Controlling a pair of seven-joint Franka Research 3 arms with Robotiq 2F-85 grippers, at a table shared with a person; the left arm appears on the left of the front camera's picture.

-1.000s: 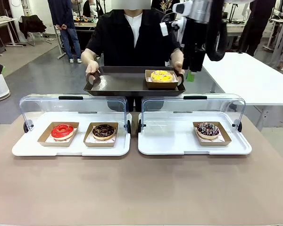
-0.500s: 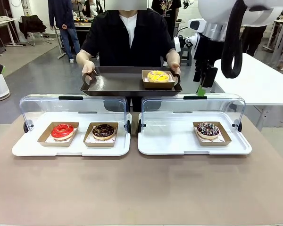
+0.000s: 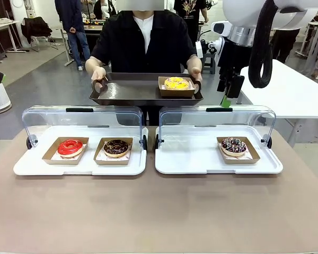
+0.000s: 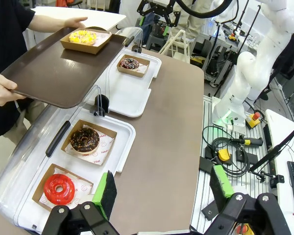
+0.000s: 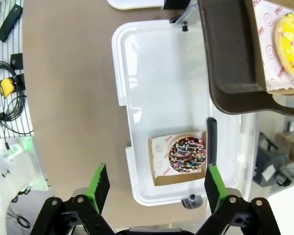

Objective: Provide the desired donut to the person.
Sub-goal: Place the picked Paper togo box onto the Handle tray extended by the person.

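The person (image 3: 143, 39) stands at the far side holding a dark brown tray (image 3: 132, 92) in both hands. On it lies a yellow sprinkled donut (image 3: 176, 83) in a cardboard box. My right gripper (image 3: 226, 98) hangs open, to the right of that tray and above the right case. From the right wrist, the open right gripper (image 5: 156, 185) frames a chocolate sprinkled donut (image 5: 187, 153) below, with the yellow donut (image 5: 289, 36) at the edge. My left gripper (image 4: 162, 188) is open and empty, high over the table's left end.
Two white display trays with raised clear lids stand side by side. The left tray (image 3: 79, 166) holds a red donut (image 3: 70, 147) and a chocolate donut (image 3: 116, 147). The right tray (image 3: 196, 159) holds the sprinkled donut (image 3: 233, 145). A white table (image 3: 286, 90) stands at right.
My right arm has swung away from the brown tray to the right and now holds still. The person still holds the tray with the yellow donut in about the same place.
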